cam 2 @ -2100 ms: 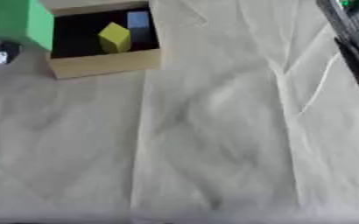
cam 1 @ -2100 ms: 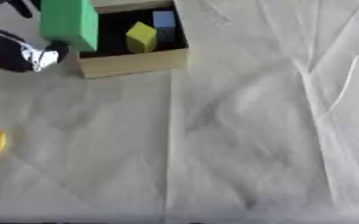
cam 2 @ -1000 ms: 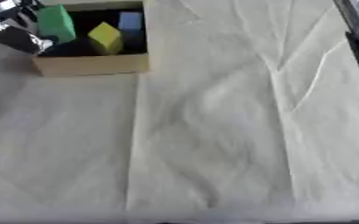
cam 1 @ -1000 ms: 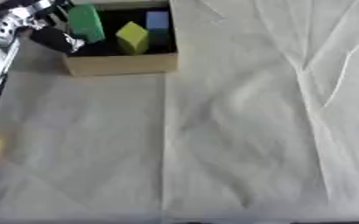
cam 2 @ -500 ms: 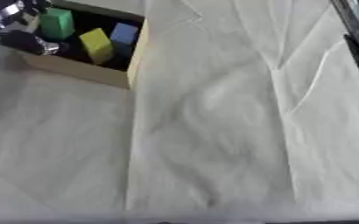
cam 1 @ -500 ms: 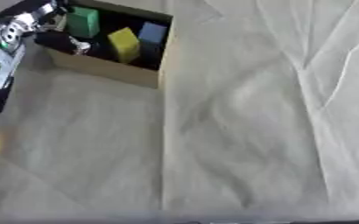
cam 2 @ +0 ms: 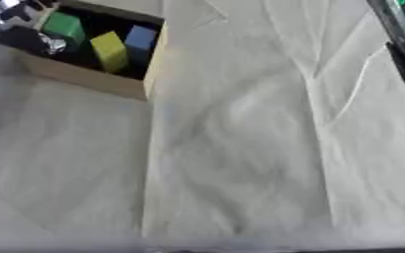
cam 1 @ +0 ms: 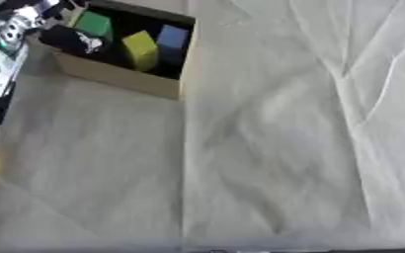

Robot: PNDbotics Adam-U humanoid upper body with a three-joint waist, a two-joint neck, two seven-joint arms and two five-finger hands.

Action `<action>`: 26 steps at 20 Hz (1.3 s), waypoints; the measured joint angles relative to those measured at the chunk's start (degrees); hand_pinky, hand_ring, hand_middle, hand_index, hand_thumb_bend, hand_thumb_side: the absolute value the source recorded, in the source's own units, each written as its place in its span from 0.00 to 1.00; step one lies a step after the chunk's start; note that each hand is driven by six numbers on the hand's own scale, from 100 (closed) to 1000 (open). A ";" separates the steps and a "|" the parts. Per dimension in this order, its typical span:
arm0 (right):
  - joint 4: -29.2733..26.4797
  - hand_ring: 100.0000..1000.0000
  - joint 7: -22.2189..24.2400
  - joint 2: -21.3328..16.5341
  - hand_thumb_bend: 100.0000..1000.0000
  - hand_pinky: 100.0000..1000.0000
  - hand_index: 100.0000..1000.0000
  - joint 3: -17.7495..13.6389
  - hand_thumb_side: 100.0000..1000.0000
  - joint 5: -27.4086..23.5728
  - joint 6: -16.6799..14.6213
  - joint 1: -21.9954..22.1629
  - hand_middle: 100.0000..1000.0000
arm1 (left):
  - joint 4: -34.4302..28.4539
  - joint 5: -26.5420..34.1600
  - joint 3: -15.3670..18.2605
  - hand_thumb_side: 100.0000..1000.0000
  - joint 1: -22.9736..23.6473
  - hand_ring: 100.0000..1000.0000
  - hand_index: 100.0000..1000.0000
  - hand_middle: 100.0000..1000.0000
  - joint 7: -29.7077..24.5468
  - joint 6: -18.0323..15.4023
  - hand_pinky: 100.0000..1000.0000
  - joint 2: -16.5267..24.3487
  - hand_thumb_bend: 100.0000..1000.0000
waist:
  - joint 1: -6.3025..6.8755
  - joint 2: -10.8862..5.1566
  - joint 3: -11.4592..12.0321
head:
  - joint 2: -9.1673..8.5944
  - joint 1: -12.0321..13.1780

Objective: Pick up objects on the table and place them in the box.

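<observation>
White creased cloth covers the counter (cam 1: 266, 148). Green block (cam 1: 94, 23) sits inside the box (cam 1: 119, 78), beside yellow and blue ones. My left hand (cam 1: 63, 37) is at the rim; finger spread unclear. Advise lifting straight up, clear of the wall.

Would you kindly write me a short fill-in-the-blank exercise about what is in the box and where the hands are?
1. The block between the green block and the blue block is ____.
2. All three blocks lie inside the ____.
3. The hand at the box's left edge is the robot's ____ hand.
4. The cloth covering the table is ____ in colour.

Missing words: yellow; box; left; white
</observation>
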 measured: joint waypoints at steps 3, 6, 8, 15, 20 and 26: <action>0.00 0.75 -0.02 0.00 0.00 0.78 0.81 0.00 0.66 0.00 0.03 0.44 0.71 | -2.75 1.04 -0.12 0.21 -0.12 0.84 0.87 0.77 0.10 1.19 0.77 0.45 0.34 | 0.02 0.00 0.40 | 0.00 -0.19; 0.00 0.75 -0.04 -0.03 0.00 0.78 0.81 0.00 0.66 0.00 0.03 0.92 0.71 | -6.62 1.00 -1.31 0.19 -0.12 0.85 0.87 0.78 -1.28 1.39 0.79 2.92 0.34 | 0.03 -0.03 1.12 | 0.00 -0.64; 0.00 0.75 -0.09 -0.15 0.00 0.78 0.81 -0.02 0.66 0.00 0.06 1.36 0.71 | -9.87 1.26 -2.51 0.19 0.26 0.85 0.87 0.78 -2.78 1.02 0.79 5.55 0.34 | 0.07 -0.06 1.63 | 0.00 -0.99; 0.00 0.75 -0.58 -1.09 0.00 0.78 0.81 -0.24 0.65 0.01 -0.01 2.46 0.71 | -25.72 10.29 -5.31 0.20 6.55 0.85 0.87 0.79 -7.40 2.44 0.80 19.57 0.36 | 0.41 -0.07 3.42 | 0.00 -2.22; 0.00 0.75 -1.03 -1.39 0.00 0.78 0.81 -0.62 0.65 0.01 -0.26 2.49 0.71 | -39.57 16.92 -5.30 0.22 15.16 0.85 0.88 0.80 -9.42 4.29 0.81 30.74 0.38 | 0.41 -0.07 3.68 | 0.00 -1.98; 0.00 0.75 -1.33 -1.41 0.00 0.78 0.81 -0.82 0.65 0.01 -0.28 2.59 0.71 | -51.32 22.29 -3.98 0.23 25.17 0.86 0.90 0.81 -11.26 6.59 0.82 39.05 0.43 | 0.41 -0.07 3.39 | 0.00 0.61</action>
